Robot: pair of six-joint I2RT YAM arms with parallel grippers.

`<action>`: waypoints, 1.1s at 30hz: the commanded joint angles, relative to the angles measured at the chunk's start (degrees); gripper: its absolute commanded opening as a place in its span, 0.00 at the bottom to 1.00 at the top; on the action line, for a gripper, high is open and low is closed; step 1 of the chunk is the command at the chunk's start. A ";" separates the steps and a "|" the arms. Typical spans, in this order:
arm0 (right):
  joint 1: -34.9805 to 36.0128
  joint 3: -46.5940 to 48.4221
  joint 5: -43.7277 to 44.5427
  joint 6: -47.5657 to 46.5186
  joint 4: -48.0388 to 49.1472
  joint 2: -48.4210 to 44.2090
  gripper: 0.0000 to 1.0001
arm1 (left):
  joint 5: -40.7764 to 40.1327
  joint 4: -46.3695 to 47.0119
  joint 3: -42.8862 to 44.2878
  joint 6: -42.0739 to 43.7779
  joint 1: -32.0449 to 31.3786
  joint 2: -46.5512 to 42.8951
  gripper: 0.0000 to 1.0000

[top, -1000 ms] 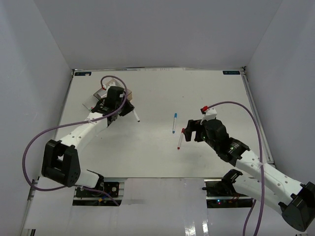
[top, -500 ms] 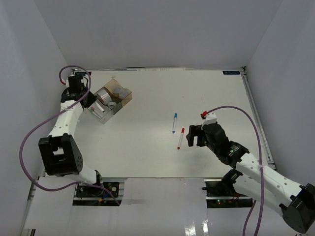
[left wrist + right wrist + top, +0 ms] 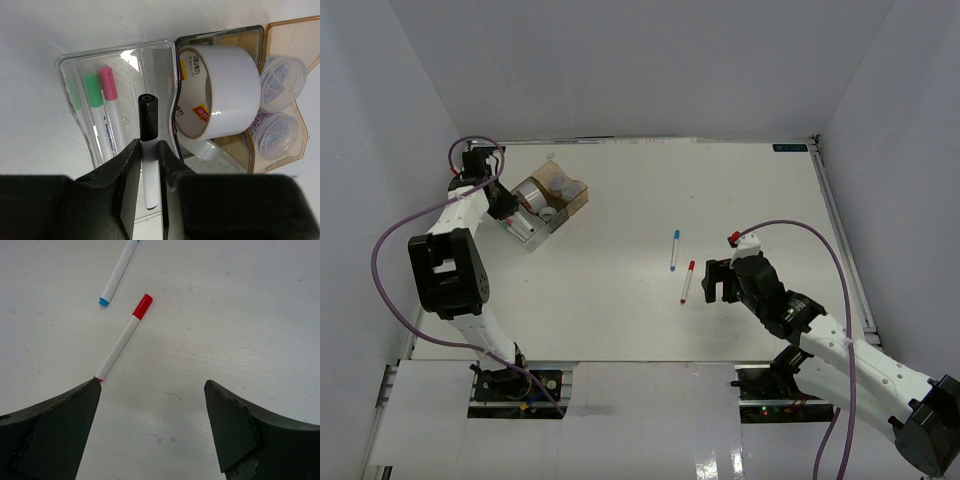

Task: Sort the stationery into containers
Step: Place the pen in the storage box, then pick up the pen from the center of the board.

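One black-capped marker (image 3: 148, 150) is pinched in the nearly closed left jaws over the clear box (image 3: 125, 55). The right jaws, wide open, have come down nearer the red-capped marker (image 3: 122, 338) on the worktop (image 3: 240, 300) since a second ago.

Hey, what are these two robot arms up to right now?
They are sorting stationery into small boxes. The left end effector grips a black-capped marker over the clear box, where a green-capped marker and a pink-capped marker already lie. The right end effector hangs open close to a red-capped marker on the table, a blue-capped marker nearby.
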 commanded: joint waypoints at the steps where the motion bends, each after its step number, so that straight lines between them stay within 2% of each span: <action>1: 0.19 -0.31 0.77 -0.50 1.50 -0.40 0.90 | 2.60 -0.38 2.36 0.15 0.50 -1.25 0.31; 5: 0.19 0.65 -2.30 -1.64 1.76 0.83 0.90 | 3.04 -0.38 0.95 0.59 0.59 -2.39 0.43; 9: 0.19 2.40 -3.27 -1.47 1.50 4.16 0.91 | 2.95 -0.55 -0.28 1.56 0.59 -3.88 0.60; 13: 0.28 3.90 -3.97 -0.77 2.11 6.89 0.92 | 3.48 -0.73 -1.51 2.79 0.68 -6.86 0.70; 15: 0.28 5.83 -4.85 -0.59 1.85 9.61 0.94 | 4.44 -1.08 -2.12 4.28 0.68 -9.94 0.74; 16: 0.28 6.53 -5.03 -0.50 1.33 10.84 0.96 | 5.05 -1.43 -2.30 4.72 0.68 -11.17 0.80; 23: 0.63 11.99 -4.06 2.83 -0.52 22.70 0.97 | 12.44 -4.68 -5.90 8.41 0.59 -23.21 0.98; 28: 1.59 14.10 -1.78 6.26 -0.79 28.42 1.00 | 18.06 -4.16 -12.92 8.85 0.50 -33.14 0.98; 30: 2.56 15.50 -0.29 6.88 -1.66 31.41 0.95 | 19.20 -4.24 -14.77 8.94 0.15 -35.95 0.98; 33: 4.05 16.74 1.47 8.46 -2.28 35.02 0.93 | 19.21 -4.07 -17.15 9.64 -1.08 -37.89 0.98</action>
